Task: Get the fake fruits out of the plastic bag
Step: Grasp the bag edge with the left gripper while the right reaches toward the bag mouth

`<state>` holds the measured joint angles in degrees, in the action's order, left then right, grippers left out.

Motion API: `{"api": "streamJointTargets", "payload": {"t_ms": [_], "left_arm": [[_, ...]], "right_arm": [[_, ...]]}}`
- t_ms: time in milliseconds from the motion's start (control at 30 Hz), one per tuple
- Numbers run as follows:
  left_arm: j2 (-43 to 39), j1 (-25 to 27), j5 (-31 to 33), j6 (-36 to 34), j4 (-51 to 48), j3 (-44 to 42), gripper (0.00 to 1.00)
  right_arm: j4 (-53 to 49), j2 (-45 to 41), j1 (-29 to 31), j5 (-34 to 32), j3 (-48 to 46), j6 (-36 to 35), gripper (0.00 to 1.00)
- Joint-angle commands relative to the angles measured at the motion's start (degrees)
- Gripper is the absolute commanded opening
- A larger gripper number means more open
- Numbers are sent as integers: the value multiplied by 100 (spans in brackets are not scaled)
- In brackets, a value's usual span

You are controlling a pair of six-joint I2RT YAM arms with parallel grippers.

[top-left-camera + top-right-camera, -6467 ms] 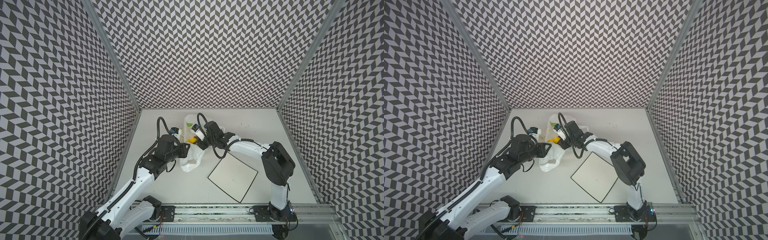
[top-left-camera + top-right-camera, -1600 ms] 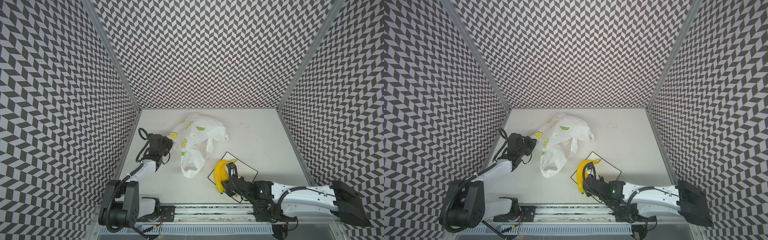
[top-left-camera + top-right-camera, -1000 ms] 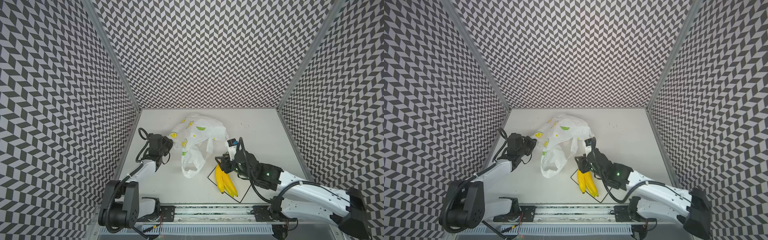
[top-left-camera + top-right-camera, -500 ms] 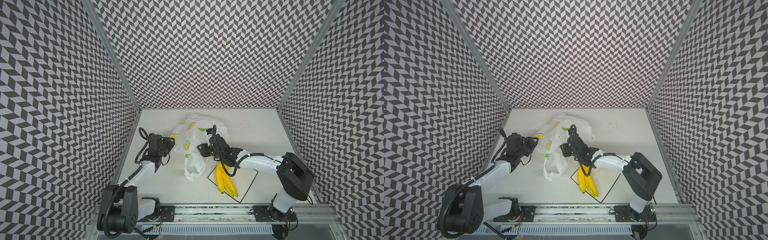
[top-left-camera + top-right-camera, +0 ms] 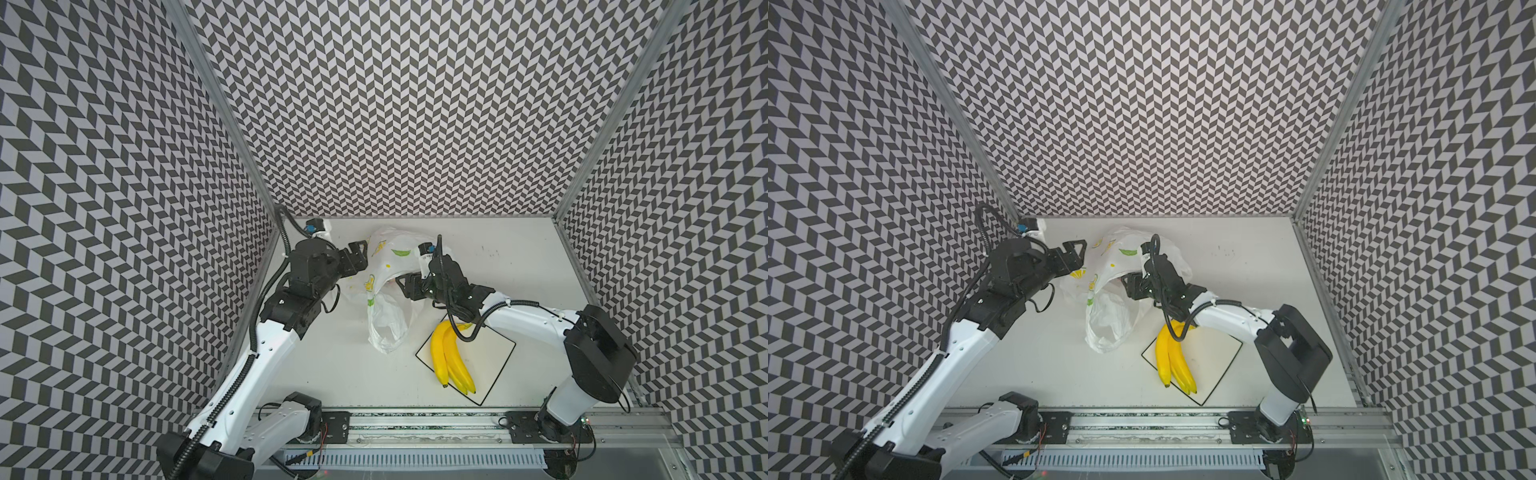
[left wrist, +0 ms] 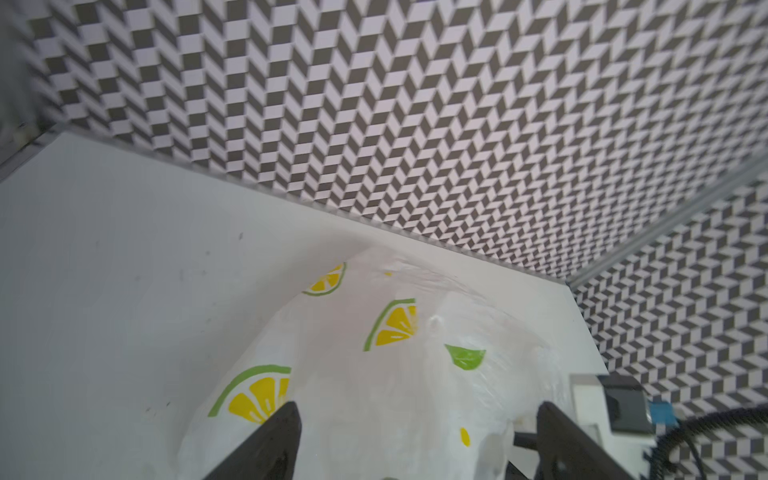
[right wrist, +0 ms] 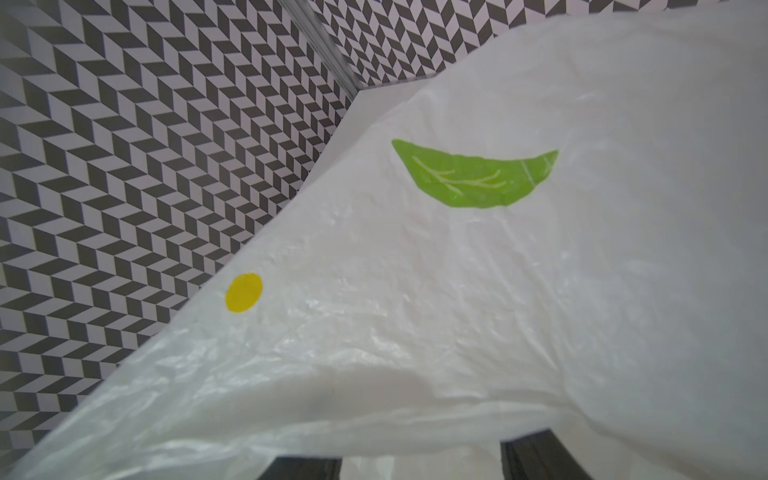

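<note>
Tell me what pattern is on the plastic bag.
The plastic bag is white with yellow-green lemon slices and green leaves; clearest in the left wrist view.

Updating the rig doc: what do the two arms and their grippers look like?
Left arm and right arm match: white links, bulky black joints. A black ribbed cable runs along the left; a thinner black cable loops off the right. Left gripper and right gripper are black, with flat black fingers.

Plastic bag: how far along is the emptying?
Done: the bananas lie on the plate. In hand: the right gripper, jaws apart, is at the mouth of the plastic bag; the left gripper is open beside it. Left: any fruit inside, hidden by the plastic.
</note>
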<state>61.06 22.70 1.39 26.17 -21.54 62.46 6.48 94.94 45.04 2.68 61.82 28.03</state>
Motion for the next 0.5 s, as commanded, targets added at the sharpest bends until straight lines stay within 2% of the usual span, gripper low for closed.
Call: {"api": "streamJointTargets", "payload": {"t_ms": [0, 167, 267, 467], "left_arm": [[508, 582, 478, -1127, -1307, 577, 90], [1131, 1127, 670, -1671, -2162, 1336, 91], [1262, 1156, 612, -1915, -2412, 1419, 91], [1413, 1219, 366, -2446, -2609, 1428, 91]], "right_arm": [[310, -160, -118, 365, 32, 37, 58], [688, -83, -328, 848, -55, 249, 59], [850, -20, -423, 1120, -48, 382, 58], [962, -56, -535, 1244, -65, 482, 57]]}}
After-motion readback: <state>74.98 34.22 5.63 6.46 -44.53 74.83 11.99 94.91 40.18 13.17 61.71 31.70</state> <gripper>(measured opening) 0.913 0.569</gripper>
